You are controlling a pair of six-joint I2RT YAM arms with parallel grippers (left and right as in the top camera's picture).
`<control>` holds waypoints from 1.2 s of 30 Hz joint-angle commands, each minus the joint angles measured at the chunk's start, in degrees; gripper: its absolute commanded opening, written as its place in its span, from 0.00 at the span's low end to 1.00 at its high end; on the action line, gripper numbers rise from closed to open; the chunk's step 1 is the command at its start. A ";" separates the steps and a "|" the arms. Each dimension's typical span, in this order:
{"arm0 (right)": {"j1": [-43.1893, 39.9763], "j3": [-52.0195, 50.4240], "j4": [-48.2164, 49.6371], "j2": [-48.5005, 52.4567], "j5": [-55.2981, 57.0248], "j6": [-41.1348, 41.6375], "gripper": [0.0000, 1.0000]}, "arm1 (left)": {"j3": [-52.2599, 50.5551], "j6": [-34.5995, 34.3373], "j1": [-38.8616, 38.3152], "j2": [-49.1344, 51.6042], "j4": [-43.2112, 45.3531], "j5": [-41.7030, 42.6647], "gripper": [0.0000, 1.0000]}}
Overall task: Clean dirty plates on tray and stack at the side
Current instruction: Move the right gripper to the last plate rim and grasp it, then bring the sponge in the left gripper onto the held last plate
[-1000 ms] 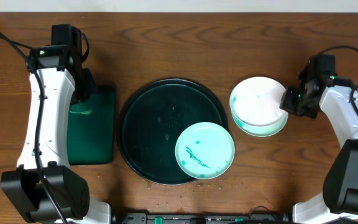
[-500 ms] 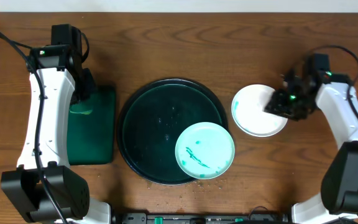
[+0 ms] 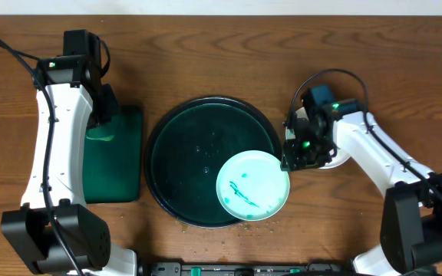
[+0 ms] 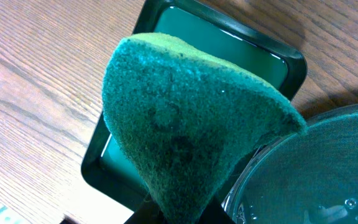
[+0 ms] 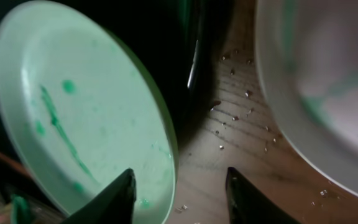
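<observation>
A white plate [image 3: 253, 185] with teal smears lies on the lower right of the round dark tray [image 3: 198, 146], overhanging its rim. My right gripper [image 3: 292, 156] is open at that plate's right edge. In the right wrist view the plate's [image 5: 73, 124] rim sits between the open fingers [image 5: 182, 199]. The teal-streaked white plates [image 3: 330, 161] lie on the table right of the tray, mostly hidden by my right arm; one shows in the right wrist view [image 5: 328, 81]. My left gripper [image 3: 98, 126] is shut on a green sponge [image 4: 185, 112].
A rectangular dark-green tray [image 3: 117, 157] lies left of the round tray, under the left gripper; it also shows in the left wrist view [image 4: 278, 56]. Small water drops lie on the wood [image 5: 241, 118] between the round tray and the stacked plates.
My right gripper has moved left from the right side of the side plates, over them, to the smeared plate's right edge. The left arm has not moved.
</observation>
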 commanded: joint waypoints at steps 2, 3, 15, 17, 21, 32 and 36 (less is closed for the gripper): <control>1.33 -3.28 4.02 -1.05 2.01 0.52 0.38 | 0.24 -0.52 0.24 -0.20 -0.04 -0.92 0.08; 1.64 -4.13 5.35 -1.05 1.99 0.52 0.35 | 0.24 -0.52 0.24 -0.20 -0.04 -0.92 0.08; 5.33 -7.26 12.28 -1.05 1.38 0.52 0.06 | 0.24 -0.52 0.24 -0.20 -0.04 -0.92 0.07; 5.62 -7.23 12.90 -1.05 1.29 0.57 0.01 | 0.24 -0.55 0.24 -0.20 -0.04 -0.92 0.08; 6.05 -5.99 14.58 -1.07 0.42 2.89 0.01 | 0.24 -0.55 0.24 -0.20 -0.04 -0.92 0.08; 12.28 0.04 28.04 -0.68 4.07 24.26 0.01 | 0.24 -0.61 0.13 -0.17 0.02 2.16 0.07; 16.00 0.04 31.54 1.55 8.85 30.01 0.01 | 0.24 -2.27 0.13 -0.09 0.00 2.14 0.08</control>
